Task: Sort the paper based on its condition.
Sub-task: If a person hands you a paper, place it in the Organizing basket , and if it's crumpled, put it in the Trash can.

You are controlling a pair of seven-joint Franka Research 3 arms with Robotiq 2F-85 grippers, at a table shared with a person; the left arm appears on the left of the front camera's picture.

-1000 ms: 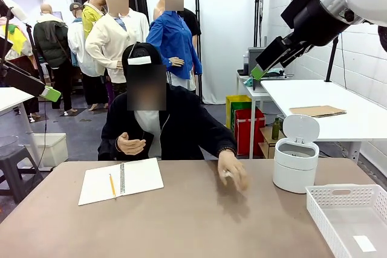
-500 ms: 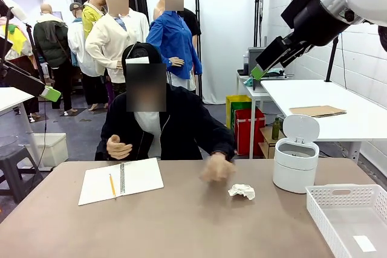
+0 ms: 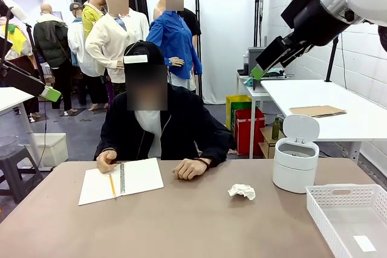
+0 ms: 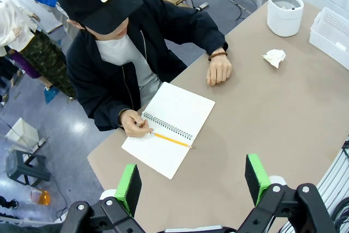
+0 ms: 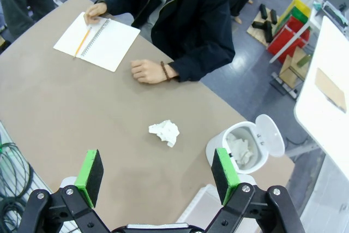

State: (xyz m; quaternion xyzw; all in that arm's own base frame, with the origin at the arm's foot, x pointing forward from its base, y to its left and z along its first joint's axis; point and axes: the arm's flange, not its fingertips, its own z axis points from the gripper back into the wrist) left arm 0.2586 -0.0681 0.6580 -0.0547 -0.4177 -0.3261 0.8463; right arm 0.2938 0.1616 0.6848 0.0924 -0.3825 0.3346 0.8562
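Paper [image 3: 242, 191]: crumpled wad, now free on table [image 3: 181, 228], near open bin [image 3: 295, 164].
Person's hand [image 3: 190, 168]: drawn back from the wad, resting by notebook [image 3: 136, 178].
Left fingers [image 4: 128, 186], right fingers [image 5: 89, 168]: spread wide, empty, high above table.
Status: wad released for pickup, probably bin-bound.

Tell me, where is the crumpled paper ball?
In the front view the paper ball lies on the table, right of middle, between the person's hand and the white bin.
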